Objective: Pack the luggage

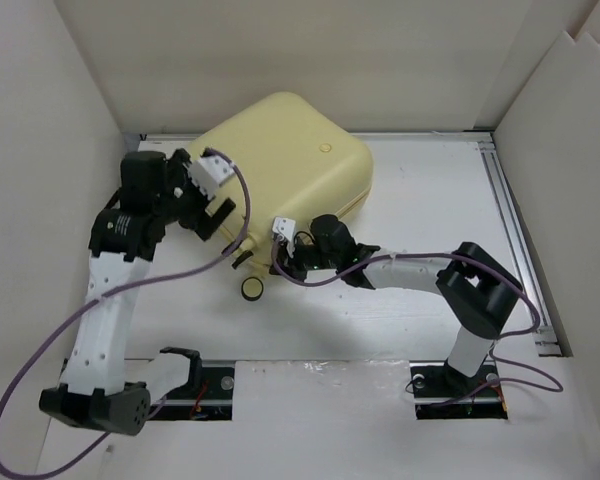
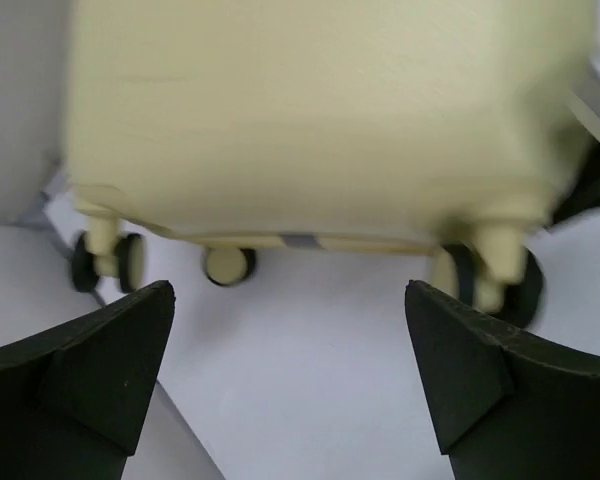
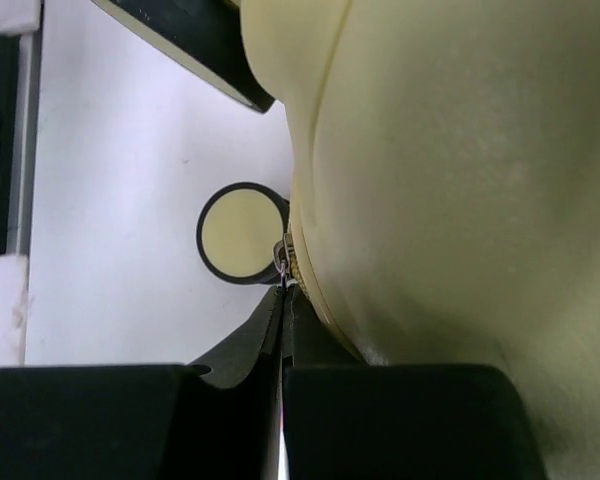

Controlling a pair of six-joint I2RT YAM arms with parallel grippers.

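Note:
The luggage point(image 1: 280, 160) is a pale yellow hard-shell suitcase lying closed on the white table, wheels toward the arms. My left gripper point(image 1: 215, 212) hovers at its near left corner. In the left wrist view the left gripper point(image 2: 288, 290) is open with only bare table between its fingers, and the luggage point(image 2: 320, 120) and its wheels point(image 2: 120, 262) lie just beyond. My right gripper point(image 3: 283, 288) is shut, its tips pinching the small metal zipper pull point(image 3: 282, 262) on the seam of the luggage point(image 3: 450, 180), beside a yellow-and-black wheel point(image 3: 242, 233). In the top view the right gripper point(image 1: 280, 262) is at the near edge of the luggage.
White walls point(image 1: 40, 150) box in the table on the left, back and right. A metal rail point(image 1: 505, 220) runs along the right side. The arm bases point(image 1: 460, 385) sit at the near edge. A loose-looking wheel point(image 1: 253, 289) rests on the table by the right gripper.

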